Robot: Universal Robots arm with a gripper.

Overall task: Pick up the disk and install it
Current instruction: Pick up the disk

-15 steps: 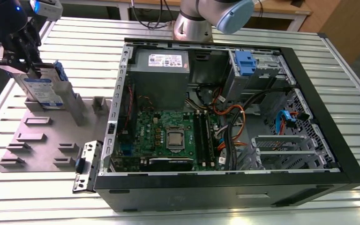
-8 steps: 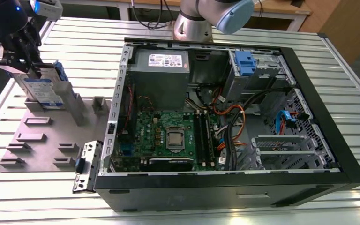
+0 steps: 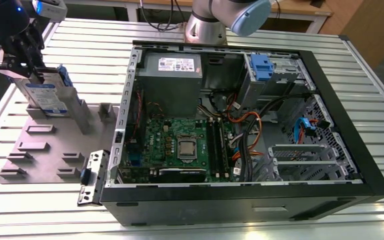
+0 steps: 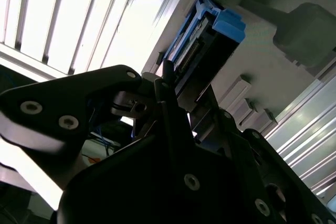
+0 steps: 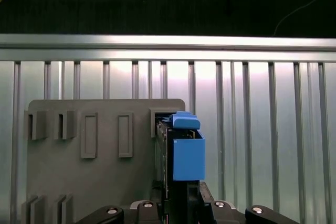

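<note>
One disk (image 3: 45,96) stands on edge in grey holder plate (image 3: 42,150), on slatted surface (image 3: 92,45) beside open computer case (image 3: 245,202). Pincer (image 3: 28,75) clamped on its upper end. Judged stiff, dense, shock-sensitive: grip the flat metal faces, not the springy blue carrier frame (image 5: 188,158).

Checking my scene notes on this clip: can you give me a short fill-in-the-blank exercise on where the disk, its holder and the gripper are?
1. The disk stands ___ in the grey holder plate.
2. The holder plate lies to the exterior view's ___ of the open computer case.
3. The disk's carrier frame is ___.
4. The thing nearest the gripper is the ___.
Missing words: upright; left; blue; disk.
</note>
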